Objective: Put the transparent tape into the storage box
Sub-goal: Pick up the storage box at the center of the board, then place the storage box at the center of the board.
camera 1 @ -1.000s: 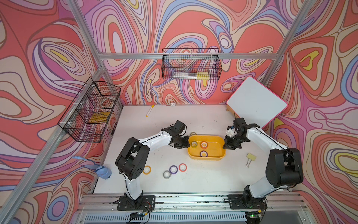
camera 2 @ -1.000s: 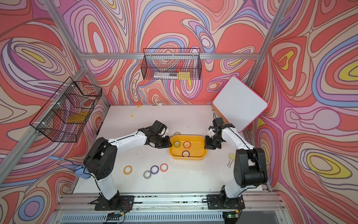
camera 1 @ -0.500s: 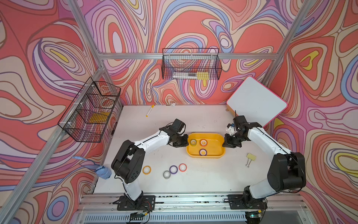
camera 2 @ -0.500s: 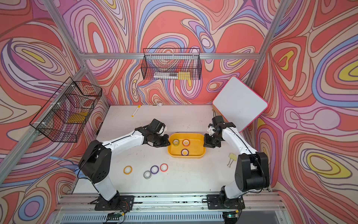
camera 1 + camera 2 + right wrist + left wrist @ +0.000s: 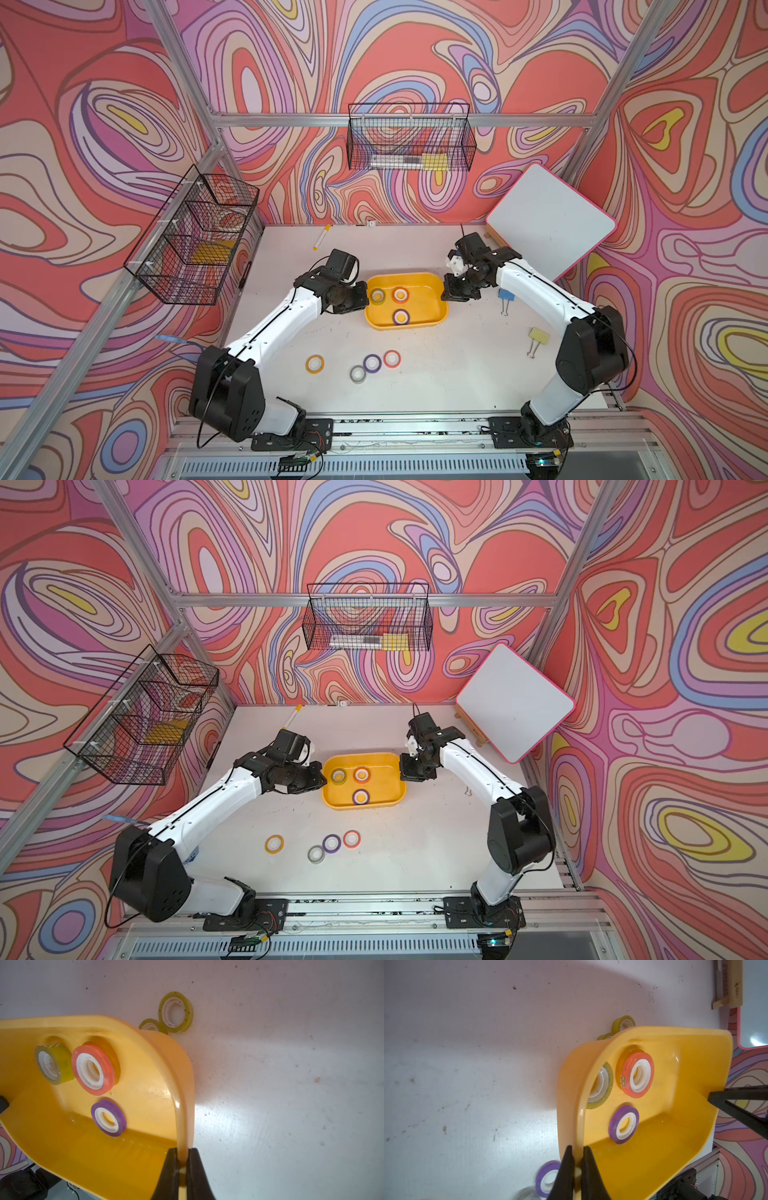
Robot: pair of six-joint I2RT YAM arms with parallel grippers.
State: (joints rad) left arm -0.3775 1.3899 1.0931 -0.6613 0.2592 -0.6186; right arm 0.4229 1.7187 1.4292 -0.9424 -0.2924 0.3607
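Left wrist view: left pincer [image 5: 577, 1152] clamped on the rim of the storage box [image 5: 654, 1167]; the right wrist view shows the right pincer [image 5: 182, 1153] clamped on the opposite end's rim. One transparent tape [image 5: 64, 1064] lies inside the box beside an orange roll [image 5: 110, 1068] and a purple roll [image 5: 120, 1121]. Another clear roll [image 5: 188, 1014] sits on the table [image 5: 291, 1084] just outside the box.

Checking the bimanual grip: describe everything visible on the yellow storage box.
The storage box is a shallow yellow-orange plastic tub, rectangular with rounded corners and a rolled rim, open side up at the table centre. The left gripper and right gripper are each shut on the rim at opposite short ends. Inside lie flat a yellowish-clear roll, an orange roll and a purple roll. Lifted or resting: lifted.
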